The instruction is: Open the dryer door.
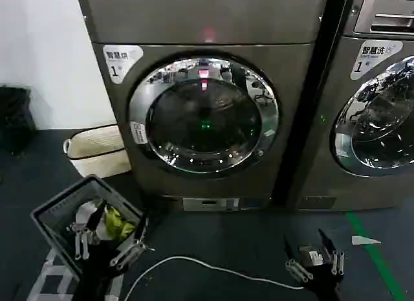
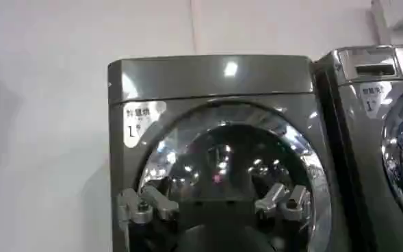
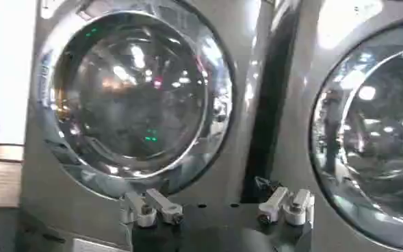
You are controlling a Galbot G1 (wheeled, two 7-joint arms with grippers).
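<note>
Left pincer (image 1: 107,246) open; right pincer (image 1: 315,263) open

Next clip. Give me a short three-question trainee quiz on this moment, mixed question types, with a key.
1. True or false: the dryer door is shut against the dryer.
2. Which tool is touching the door: (a) left tool, (b) right tool, (c) neither?
3. Fill in: the grey laundry basket sits on the floor on the robot's ___ side.

Key: 1 true. 2 c; both hang low, well short of the machine, fingers spread. 3 left.
</note>
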